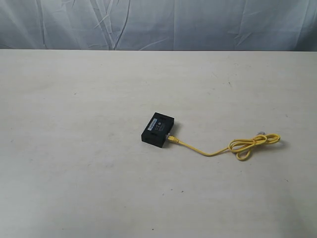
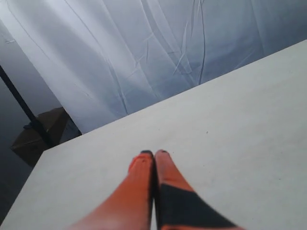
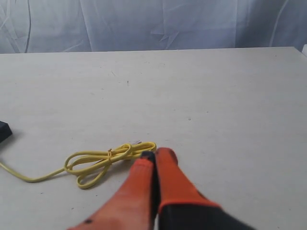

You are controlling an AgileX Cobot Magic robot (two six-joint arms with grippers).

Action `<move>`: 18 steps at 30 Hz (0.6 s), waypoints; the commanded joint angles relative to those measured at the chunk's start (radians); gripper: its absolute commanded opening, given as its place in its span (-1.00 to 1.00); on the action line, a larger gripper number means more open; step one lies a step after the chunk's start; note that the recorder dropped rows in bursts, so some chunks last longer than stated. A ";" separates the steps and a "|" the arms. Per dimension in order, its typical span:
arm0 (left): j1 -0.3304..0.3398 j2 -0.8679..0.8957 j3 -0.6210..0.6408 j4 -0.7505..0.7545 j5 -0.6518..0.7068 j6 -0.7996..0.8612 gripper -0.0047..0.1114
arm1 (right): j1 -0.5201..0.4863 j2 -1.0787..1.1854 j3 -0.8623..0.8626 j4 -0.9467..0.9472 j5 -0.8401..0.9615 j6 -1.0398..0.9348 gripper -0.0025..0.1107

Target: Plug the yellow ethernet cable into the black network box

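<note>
Table (image 1: pixel 74 173) carries black network box (image 1: pixel 158 130) near centre; yellow ethernet cable (image 1: pixel 208 152) runs from its side to a bunched loop at right. Left gripper (image 2: pixel 154 153) pressed together above the surface; right gripper (image 3: pixel 155 152) pressed together, just beside loop.

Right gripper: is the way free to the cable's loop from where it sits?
Probably yes. The right gripper hangs close by the bunched loop of the cable, with only bare table around and nothing between them. Its jaws are shut, so they would need to open first.
</note>
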 commanded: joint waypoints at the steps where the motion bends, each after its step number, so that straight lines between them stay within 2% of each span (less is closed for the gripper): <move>1: 0.005 -0.028 0.098 0.006 -0.123 -0.003 -0.92 | -0.005 -0.006 0.002 0.000 -0.014 0.000 -0.95; 4: 0.005 -0.028 0.115 0.008 -0.152 -0.003 -0.92 | -0.005 -0.006 0.002 0.000 -0.014 0.000 -0.95; 7: 0.005 -0.028 0.115 0.023 -0.087 -0.003 -0.92 | -0.005 -0.006 0.002 0.000 -0.014 0.000 -0.95; 14: 0.005 -0.028 0.115 0.023 -0.081 -0.003 -0.92 | -0.005 -0.006 0.002 0.000 -0.014 0.000 -0.95; 18: 0.035 -0.028 0.115 0.022 -0.079 -0.010 -0.92 | -0.005 -0.006 0.002 0.000 -0.014 0.000 -0.95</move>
